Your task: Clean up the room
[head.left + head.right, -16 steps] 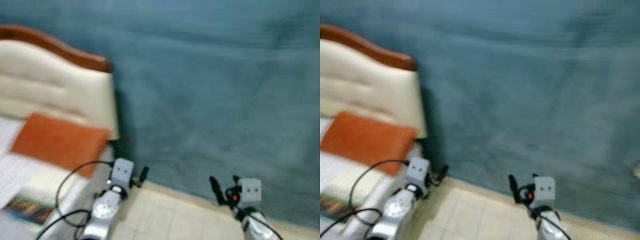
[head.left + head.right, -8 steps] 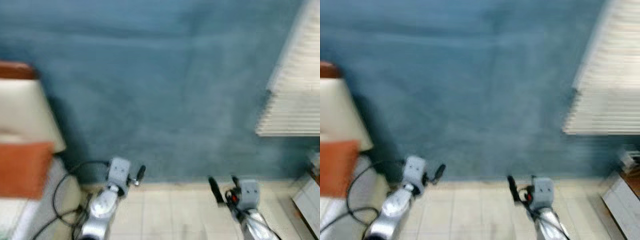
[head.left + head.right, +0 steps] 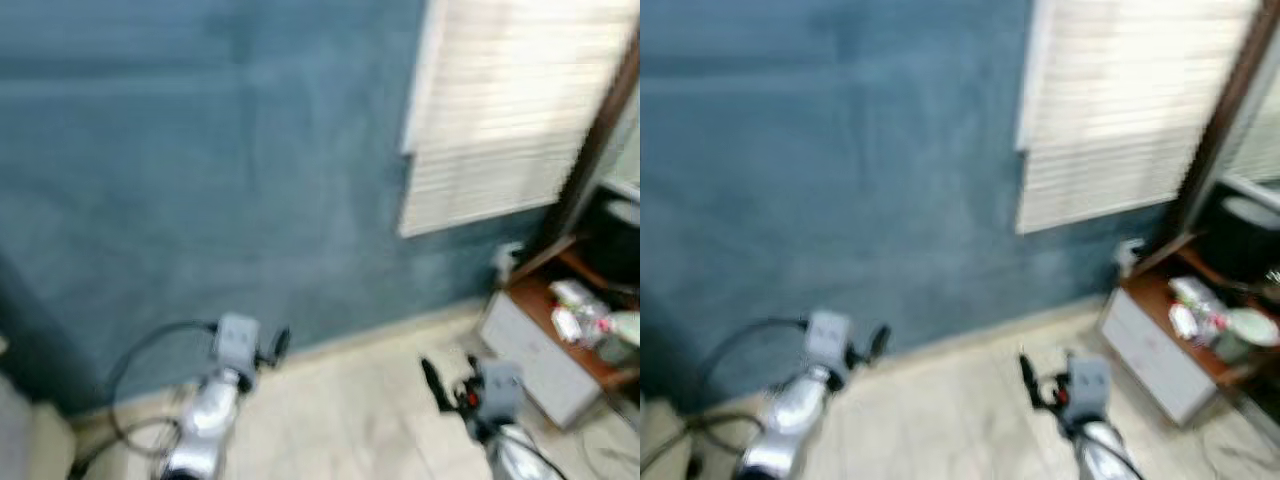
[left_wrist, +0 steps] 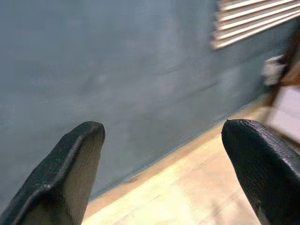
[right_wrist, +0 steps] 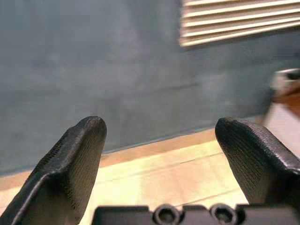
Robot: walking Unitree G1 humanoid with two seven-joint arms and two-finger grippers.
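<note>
Both end effectors, left (image 4: 159, 164) and right (image 5: 159, 164), hang wide and empty, free for clutter on the low shelf (image 3: 560, 340) by the wall.

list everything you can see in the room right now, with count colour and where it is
wall: one, blue-green, ahead across the view
window blind: one, off-white slats, on the wall to the upper right
floor: pale beige tiles, below the wall
low cabinet: one, white front with a brown top, on the right by the wall
clutter on the cabinet: several small items, pale, too blurred to name
cable: one, black, looping beside the left arm
left pincer: one, black fingers, open, held low facing the wall
right pincer: one, black fingers, open, held low facing the wall
</note>
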